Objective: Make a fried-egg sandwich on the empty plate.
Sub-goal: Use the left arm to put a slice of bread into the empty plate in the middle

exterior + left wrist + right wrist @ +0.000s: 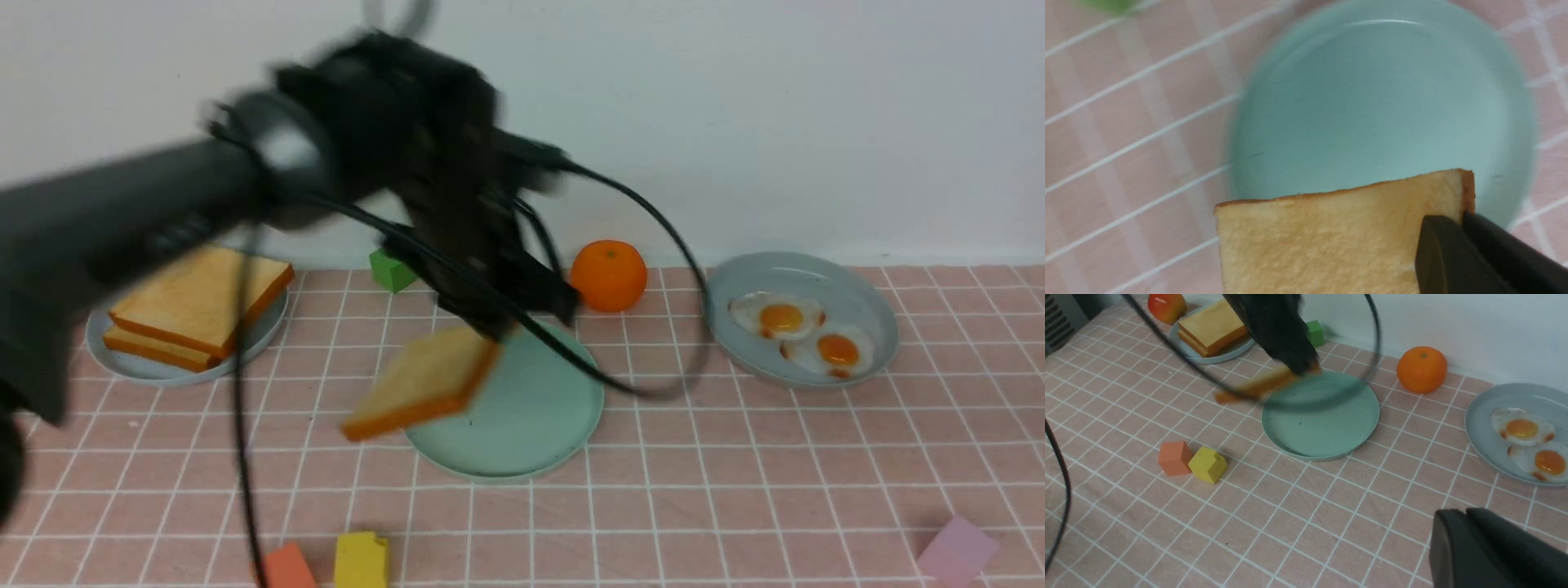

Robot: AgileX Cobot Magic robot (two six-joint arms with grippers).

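The mint-green plate (pixel 539 425) sits in the middle of the counter (pixel 735 457), on a pink cloth with white squares. Nothing is lying on it.

The left hand (pixel 498 327) is clenched on one corner of a toast slice (pixel 420 380). The slice hangs in the air, tipped down, over the plate's left edge. It does not touch the plate. The arm looks blurry.

Two more toast slices (pixel 196 306) lie stacked on a grey-blue plate (pixel 122 359) far to the left. Two fried eggs (pixel 775 316) lie side by side on another grey-blue plate (pixel 816 265) on the right.

An orange (pixel 608 275) stands just behind the mint-green plate, and a green block (pixel 392 269) is to its left. An orange block (pixel 286 567) and a yellow block (pixel 362 559) touch each other at the near edge. A pink block (pixel 955 551) lies near the right corner.

The right hand (pixel 1468 516) is high over the cloth, away from the plates. It is closed.
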